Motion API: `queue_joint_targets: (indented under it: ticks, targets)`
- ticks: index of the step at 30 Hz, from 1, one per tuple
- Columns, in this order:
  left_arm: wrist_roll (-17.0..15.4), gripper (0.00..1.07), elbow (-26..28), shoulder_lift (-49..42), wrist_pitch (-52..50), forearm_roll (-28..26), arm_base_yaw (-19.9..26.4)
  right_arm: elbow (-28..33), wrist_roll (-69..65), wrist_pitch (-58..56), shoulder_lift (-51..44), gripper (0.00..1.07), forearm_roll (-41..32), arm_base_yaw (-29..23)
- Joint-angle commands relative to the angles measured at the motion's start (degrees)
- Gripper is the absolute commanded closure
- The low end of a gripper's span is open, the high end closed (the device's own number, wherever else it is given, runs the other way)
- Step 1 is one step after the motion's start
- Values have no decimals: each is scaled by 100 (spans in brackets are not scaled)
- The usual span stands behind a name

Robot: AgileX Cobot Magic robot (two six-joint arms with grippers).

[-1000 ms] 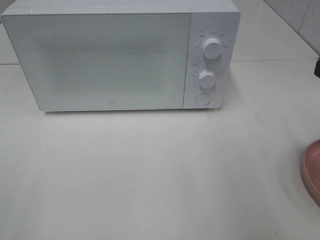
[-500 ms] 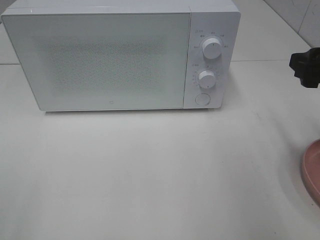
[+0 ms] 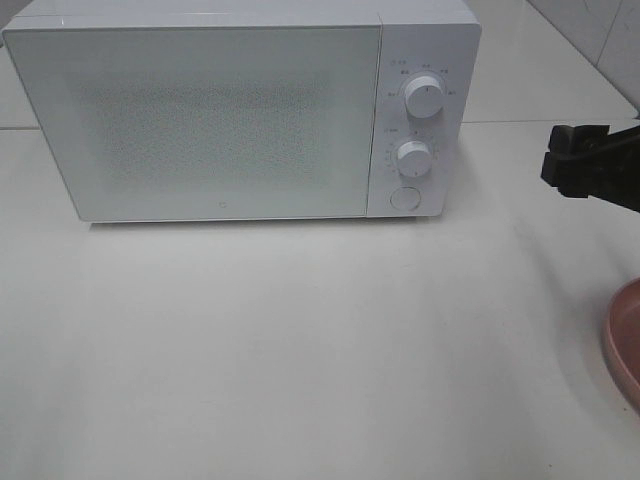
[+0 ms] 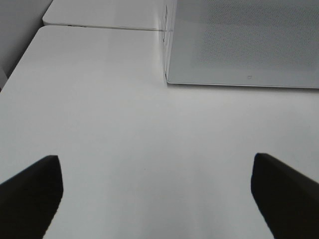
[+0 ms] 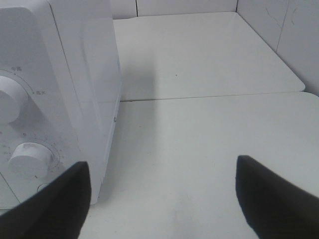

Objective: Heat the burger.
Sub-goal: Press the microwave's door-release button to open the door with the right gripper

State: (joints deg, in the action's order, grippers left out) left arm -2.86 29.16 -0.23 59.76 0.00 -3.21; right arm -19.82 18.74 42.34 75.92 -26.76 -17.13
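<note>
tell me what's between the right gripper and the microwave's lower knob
Only bare white tabletop lies between the right gripper and the lower knob, as the exterior high view shows.

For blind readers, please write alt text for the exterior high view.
A closed white microwave stands on a white table. The right arm's fingers show at the right edge, with part of a pink plate nearer the camera.

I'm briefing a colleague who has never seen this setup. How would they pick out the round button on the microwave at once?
Find the white microwave at the back of the table, then the control strip right of its door. The button is lowest on that strip, below the upper knob and lower knob; unlike them it is flat, with no pointer mark.
</note>
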Motion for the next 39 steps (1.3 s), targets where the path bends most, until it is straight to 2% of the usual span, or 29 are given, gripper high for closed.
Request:
queue_joint_targets:
  ticks: [1, 2, 4, 7, 9, 12, 14, 20, 22, 25, 30, 39]
  targets:
    - [0, 9, -17, -120, -40, 0, 11, 0, 441, 435, 74, 33, -745, -407]
    - [0, 9, -17, -120, -40, 0, 11, 0, 441, 435, 74, 33, -745, -407]
    - [0, 9, -17, -120, -40, 0, 11, 0, 619, 756, 201, 33, -1117, -911]
    - [0, 9, -17, -120, -40, 0, 11, 0, 647, 865, 252, 33, -1192, -1060]
    - [0, 9, -17, -120, -40, 0, 11, 0, 665, 1261, 470, 33, -1587, -1570]
    - [0, 9, -17, -120, -40, 0, 11, -6, 670, 1346, 533, 33, -1713, -1696]
    - [0, 9, -17, -120, -40, 0, 11, -6, 676, 1604, 745, 33, -2097, -2143]
    - [0, 9, -17, -120, -40, 0, 11, -17, 676, 1759, 917, 33, -2447, -2532]
    - [0, 9, -17, -120, -40, 0, 11, -17, 682, 1954, 1049, 33, -2802, -2905]
    - [0, 9, -17, -120, -40, 0, 11, -17, 682, 2091, 1180, 33, -3105, -3180]
    - [0, 9, -17, -120, -40, 0, 11, -46, 722, 2246, 1375, 33, -3478, -3552]
    - [0, 9, -17, -120, -40, 0, 11, -304, 745, 2246, 1639, 33, -3575, -3581]
